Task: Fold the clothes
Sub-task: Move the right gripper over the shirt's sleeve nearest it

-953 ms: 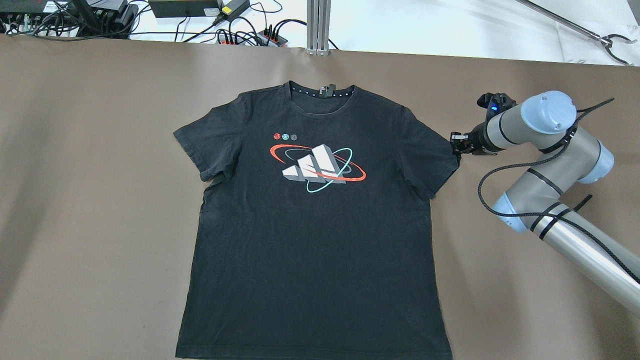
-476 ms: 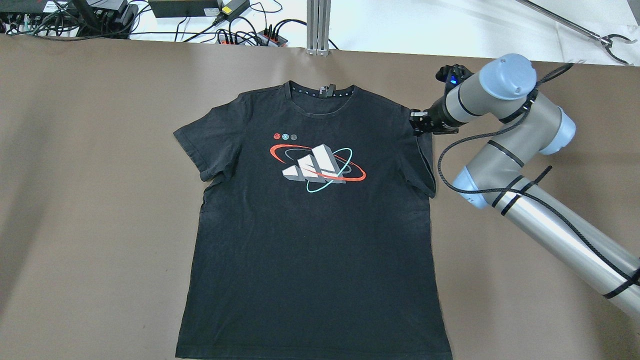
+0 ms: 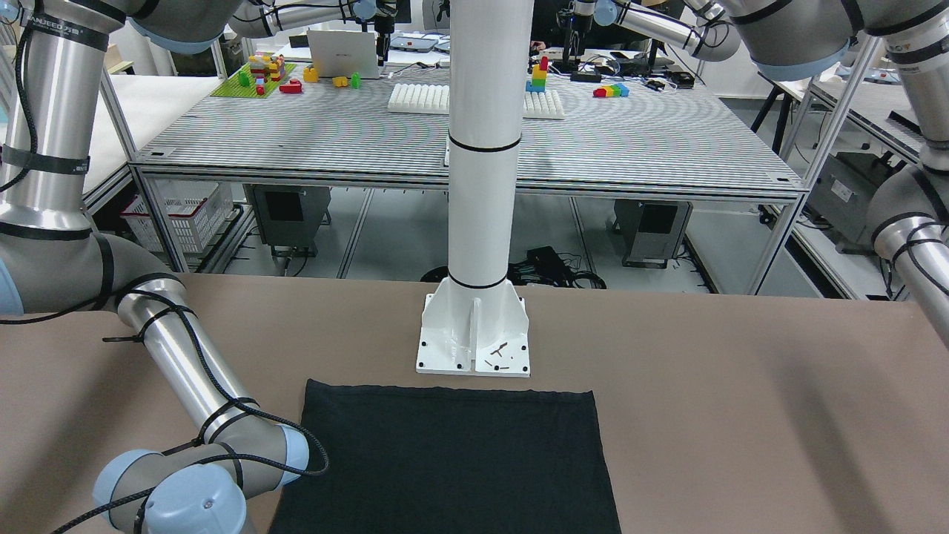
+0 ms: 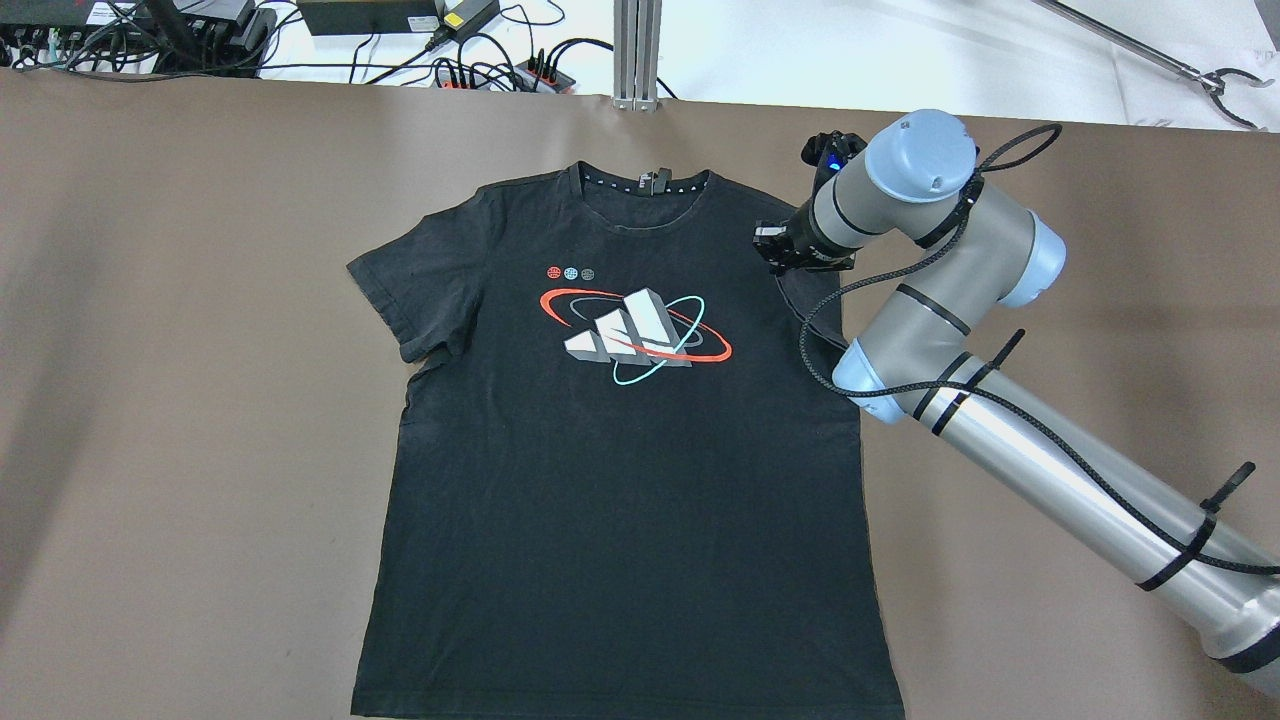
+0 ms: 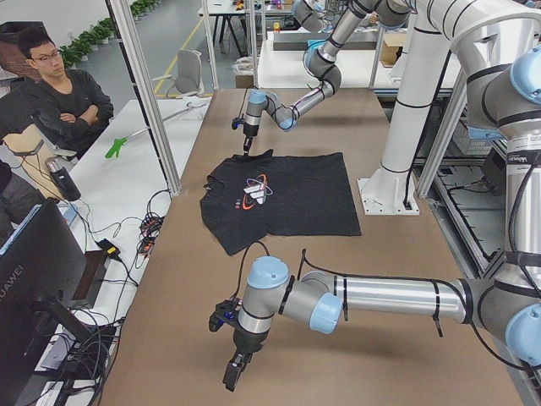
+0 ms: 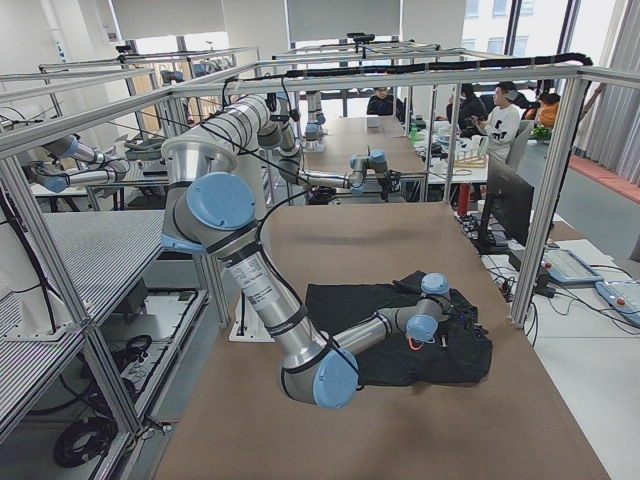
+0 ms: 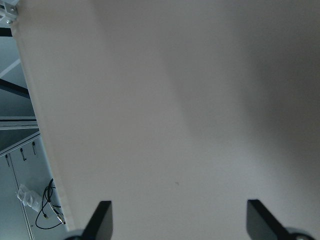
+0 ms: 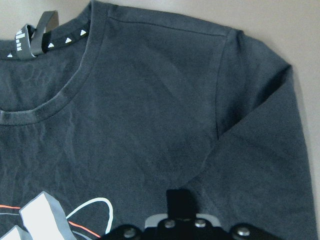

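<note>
The clothes point(image 4: 620, 480) are one black T-shirt with a red, white and teal print, lying front up on the brown table point(image 4: 180, 400). Its lower half shows in the front-facing view point(image 3: 445, 460). My right gripper point(image 4: 775, 250) is over the shirt's left shoulder, shut on the left sleeve, which is drawn inward over the chest. In the right wrist view the shut gripper point(image 8: 180, 192) pinches black fabric point(image 8: 150, 100) below the collar. My left gripper point(image 7: 180, 220) is open over bare table, far from the shirt, near the table's left end point(image 5: 230, 376).
A white pillar stands on its base plate point(image 3: 474, 341) just behind the shirt's hem. Cables and power strips point(image 4: 500, 70) line the far edge. A person point(image 5: 59, 93) sits beside the table's left end, next to a monitor point(image 5: 34, 271).
My right gripper has moved left from the sleeve's outer edge to over the shoulder, dragging the left sleeve inward onto the shirt.
</note>
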